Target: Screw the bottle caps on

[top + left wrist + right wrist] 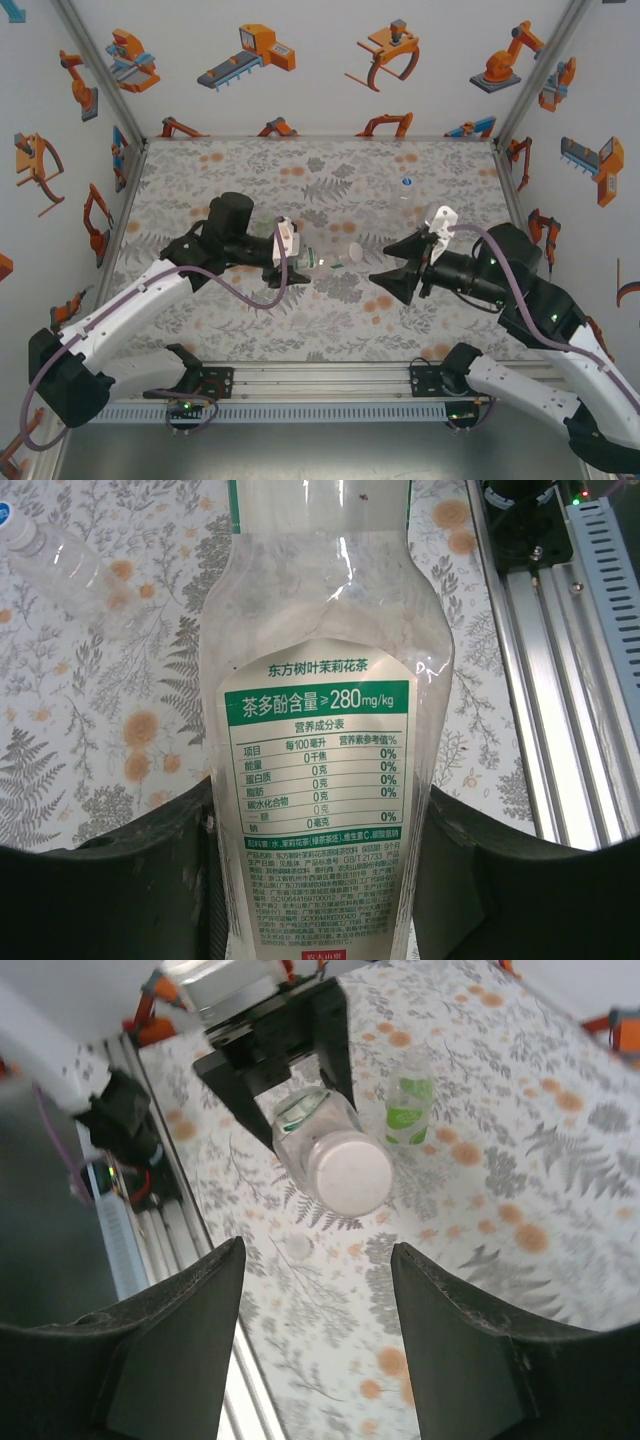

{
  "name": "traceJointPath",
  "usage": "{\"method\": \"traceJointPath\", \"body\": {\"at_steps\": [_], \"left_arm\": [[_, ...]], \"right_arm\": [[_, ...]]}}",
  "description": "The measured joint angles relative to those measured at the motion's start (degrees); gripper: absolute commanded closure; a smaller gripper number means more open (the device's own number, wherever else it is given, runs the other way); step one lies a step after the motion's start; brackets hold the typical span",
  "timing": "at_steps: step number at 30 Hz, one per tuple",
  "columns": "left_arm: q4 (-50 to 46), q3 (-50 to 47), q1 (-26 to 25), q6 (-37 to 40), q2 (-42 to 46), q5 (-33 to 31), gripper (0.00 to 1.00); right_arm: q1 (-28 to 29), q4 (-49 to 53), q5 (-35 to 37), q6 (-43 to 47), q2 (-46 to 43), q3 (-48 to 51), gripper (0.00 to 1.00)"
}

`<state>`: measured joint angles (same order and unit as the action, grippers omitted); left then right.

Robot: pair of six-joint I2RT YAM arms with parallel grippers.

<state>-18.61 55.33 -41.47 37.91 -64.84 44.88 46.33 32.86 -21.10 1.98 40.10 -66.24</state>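
Though floral, a table (pixel 250 330) between robot-printed walls (pixel 320 100).

Bright even diffuse overhead light, only faint soft shadows on the table (pixel 300 335), top view sharp, left wrist view crisp on the labelled bottle (pixel 320 780) with mild sheen on its plastic, right wrist view softer, motion blur top left, dark unfocused foreground.
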Motion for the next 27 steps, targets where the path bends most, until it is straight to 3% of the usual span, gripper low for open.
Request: {"method": "traceJointPath", "body": {"at_steps": [5, 10, 22, 27], "left_arm": [[-0.87, -0.33, -1.66, 0.35, 0.33, -0.46, 0.97], [-3.39, -0.33, -4.39, 1.49, -0.70, -1.07, 0.97], [-5.53, -0.02, -5.42, 1.95, -3.56, -1.46, 0.97], [-5.49, 0.17, -5.42, 1.95, -3.61, -1.70, 0.97]], "right_arm": [[0.00, 4.26, -5.07, 14.19, 2.82, -2.95, 0.42], [0.00, 6.12, -7.50, 21.64, 4.92, -2.93, 0.41], [0.00, 6.12, -13.68, 25.55, 5.46, 0.98, 0.43], [0.00, 4.39, -11.23, 25.09, 3.98, 5.18, 0.44]]}}
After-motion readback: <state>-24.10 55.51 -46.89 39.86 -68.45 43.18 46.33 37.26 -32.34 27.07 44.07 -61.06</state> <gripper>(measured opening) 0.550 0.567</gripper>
